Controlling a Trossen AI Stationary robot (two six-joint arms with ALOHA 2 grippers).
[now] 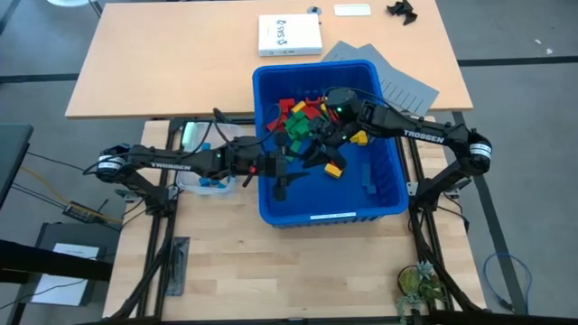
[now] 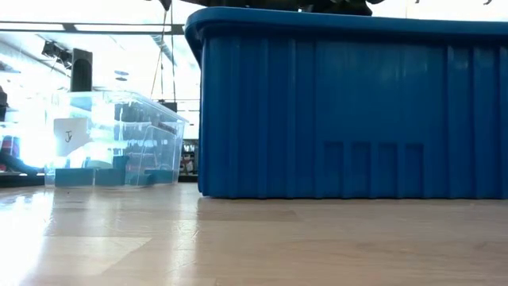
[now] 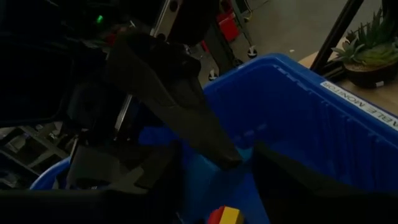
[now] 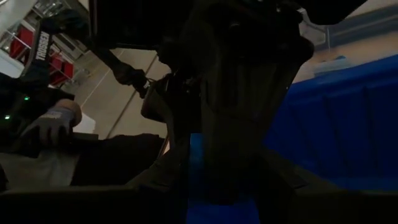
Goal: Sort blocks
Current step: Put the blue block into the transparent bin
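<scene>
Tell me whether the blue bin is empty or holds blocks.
Not empty: the blue bin holds red, green and yellow blocks piled at its far end, seen from above.

The left arm (image 1: pixel 172 162) is being held stretched out low toward the right; the right arm (image 1: pixel 411 131) is being held bent, reaching leftward. Both grippers are being kept close together.

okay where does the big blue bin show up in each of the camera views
High view: blue bin sits at the centre, holding the blocks, both arms reaching in.
Low view: its front wall fills the right side.
Left wrist view: its inner wall and rim stand behind the dark fingers.
Right wrist view: its wall shows beside the gripper.
Shared landmark: the bin's blue rim.
</scene>
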